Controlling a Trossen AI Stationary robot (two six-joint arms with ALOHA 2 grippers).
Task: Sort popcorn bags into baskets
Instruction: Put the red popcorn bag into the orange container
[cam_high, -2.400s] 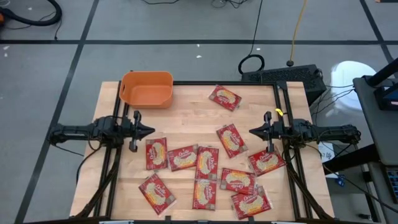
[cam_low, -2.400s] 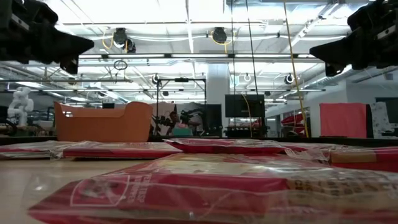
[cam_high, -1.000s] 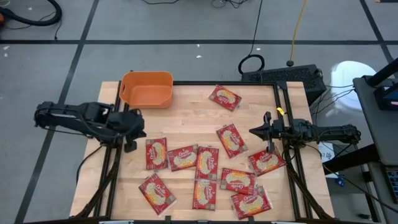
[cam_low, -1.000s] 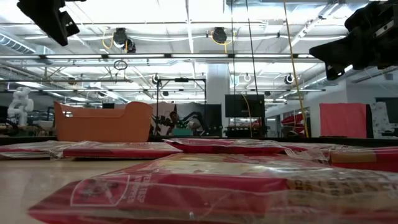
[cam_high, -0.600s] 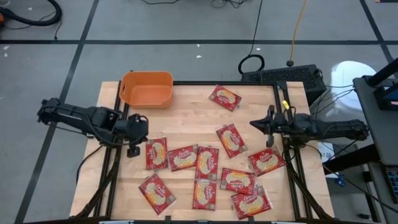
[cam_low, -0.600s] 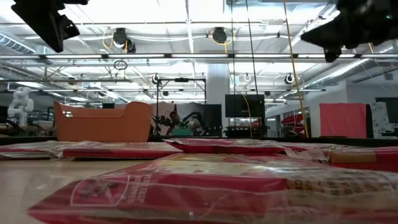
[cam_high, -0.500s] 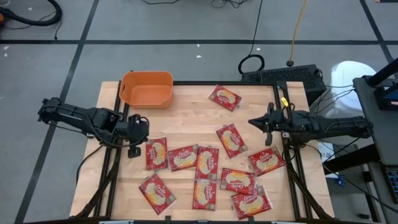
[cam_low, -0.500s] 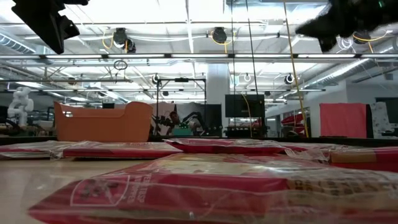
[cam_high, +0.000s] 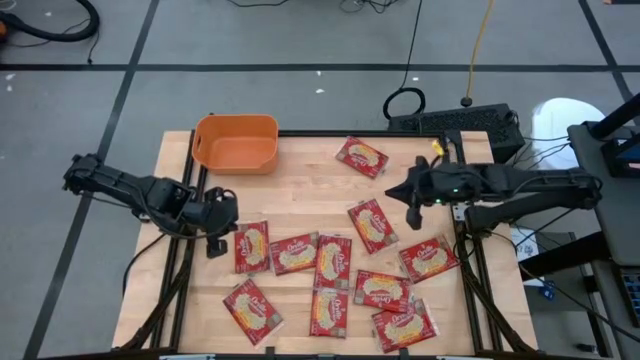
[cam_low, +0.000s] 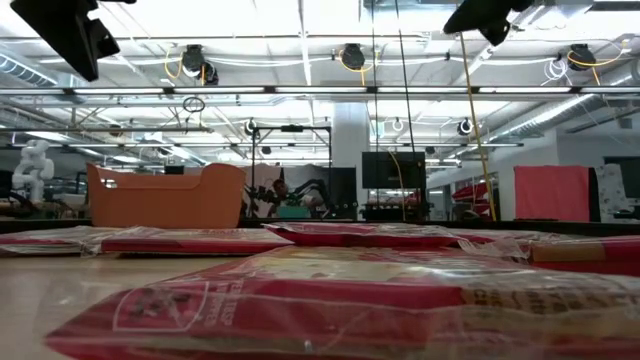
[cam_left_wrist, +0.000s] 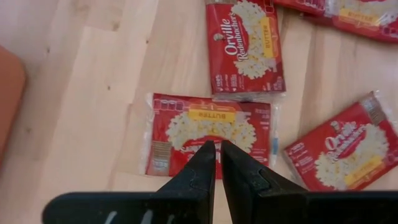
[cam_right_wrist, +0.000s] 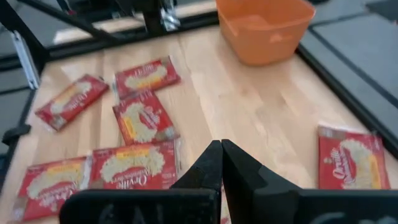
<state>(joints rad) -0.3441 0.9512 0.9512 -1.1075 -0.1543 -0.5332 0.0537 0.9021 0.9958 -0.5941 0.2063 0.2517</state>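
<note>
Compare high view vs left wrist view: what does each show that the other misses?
High view only: the right gripper above the table's right side, all ten popcorn bags, the whole orange basket.
Left wrist only: readable print on the popcorn bag beyond the shut fingertips, "BUTTER".
Both: the left gripper, wooden table, nearby bags.

A robotics lab: a wooden table (cam_high: 300, 190) stands on a grey floor (cam_high: 80, 110) marked with dark lines, cables (cam_high: 405, 100) trailing behind the table. Beyond the table, an open hall shows bright ceiling lights (cam_low: 350, 55), metal frames (cam_low: 290, 135), dark screens (cam_low: 392, 170) and a small white robot figure (cam_low: 30, 165) far off to one side.
</note>
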